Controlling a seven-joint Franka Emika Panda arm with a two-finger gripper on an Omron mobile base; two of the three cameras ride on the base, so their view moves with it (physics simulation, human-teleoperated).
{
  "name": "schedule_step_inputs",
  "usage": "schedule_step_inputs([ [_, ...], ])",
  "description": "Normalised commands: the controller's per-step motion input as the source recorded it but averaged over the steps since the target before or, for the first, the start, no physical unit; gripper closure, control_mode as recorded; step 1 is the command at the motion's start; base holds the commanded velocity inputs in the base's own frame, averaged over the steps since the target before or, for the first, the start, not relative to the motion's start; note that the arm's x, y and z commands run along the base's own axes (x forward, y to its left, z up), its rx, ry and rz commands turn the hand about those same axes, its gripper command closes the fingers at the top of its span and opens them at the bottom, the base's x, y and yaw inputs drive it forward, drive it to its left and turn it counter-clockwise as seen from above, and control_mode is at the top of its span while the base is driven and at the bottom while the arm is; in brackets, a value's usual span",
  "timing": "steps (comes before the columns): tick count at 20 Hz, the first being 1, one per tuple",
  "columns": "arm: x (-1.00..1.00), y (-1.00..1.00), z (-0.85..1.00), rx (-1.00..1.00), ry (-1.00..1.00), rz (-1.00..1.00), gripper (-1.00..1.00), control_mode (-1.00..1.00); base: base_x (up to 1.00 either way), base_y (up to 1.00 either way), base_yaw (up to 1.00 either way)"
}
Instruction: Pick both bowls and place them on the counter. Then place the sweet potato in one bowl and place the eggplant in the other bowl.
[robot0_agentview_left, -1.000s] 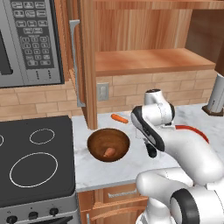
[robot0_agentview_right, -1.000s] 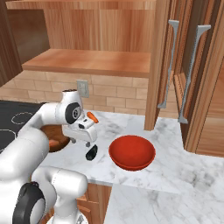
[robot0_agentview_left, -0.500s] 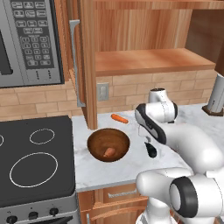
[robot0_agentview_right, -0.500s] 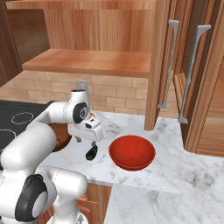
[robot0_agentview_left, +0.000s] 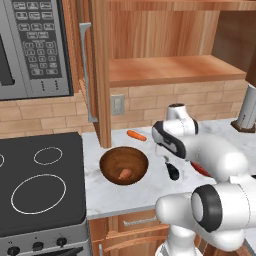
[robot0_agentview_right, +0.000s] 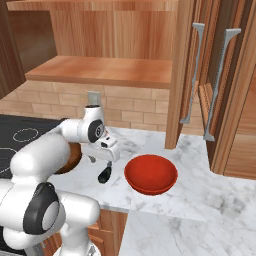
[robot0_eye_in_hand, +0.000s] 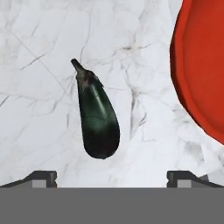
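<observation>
My gripper (robot0_eye_in_hand: 112, 179) is open and hangs just above the eggplant (robot0_eye_in_hand: 98, 119), a dark glossy oblong lying on the counter (robot0_eye_in_hand: 39, 61) ahead of my spread fingertips (robot0_eye_in_hand: 43, 177). The red bowl (robot0_eye_in_hand: 201, 65) stands close beside it on the right. The left base view has the gripper (robot0_agentview_left: 168, 158) over the eggplant (robot0_agentview_left: 173, 173), with the brown bowl (robot0_agentview_left: 123, 165) to its left on the counter (robot0_agentview_left: 115, 197); the sweet potato (robot0_agentview_left: 125, 173) lies inside that bowl. From the right base I see the gripper (robot0_agentview_right: 102, 160), the eggplant (robot0_agentview_right: 104, 175) and the red bowl (robot0_agentview_right: 150, 173).
An orange carrot (robot0_agentview_left: 136, 135) lies near the back wall behind the brown bowl. The black stovetop (robot0_agentview_left: 35, 190) is to the left, a wooden cabinet post (robot0_agentview_left: 102, 75) stands behind, and a silver-grey upright object (robot0_agentview_left: 247, 112) is at the far right.
The hand has moved little and stayed over the eggplant. Eggplant, bowls and sweet potato have stayed in place. The jaws remain wide.
</observation>
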Motion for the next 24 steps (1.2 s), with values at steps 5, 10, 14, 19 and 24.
schedule_step_inputs([
  [5, 0.18, 0.0, -0.34, 0.0, 0.0, 0.01, -1.0, -1.0, 0.0, 0.0, 0.0],
  [10, 0.04, -0.01, -0.24, 0.01, 0.0, 0.0, -1.0, -1.0, 0.0, 0.0, 0.0],
  [14, 0.0, 0.0, -0.2, 0.0, 0.0, 0.0, -1.0, -1.0, 0.0, 0.0, 0.0],
  [19, 0.0, 0.0, -0.19, 0.0, 0.0, 0.0, -1.0, -1.0, 0.0, 0.0, 0.0],
  [24, -0.02, 0.0, -0.18, 0.0, 0.02, 0.0, -1.0, -1.0, 0.0, 0.0, 0.0],
])
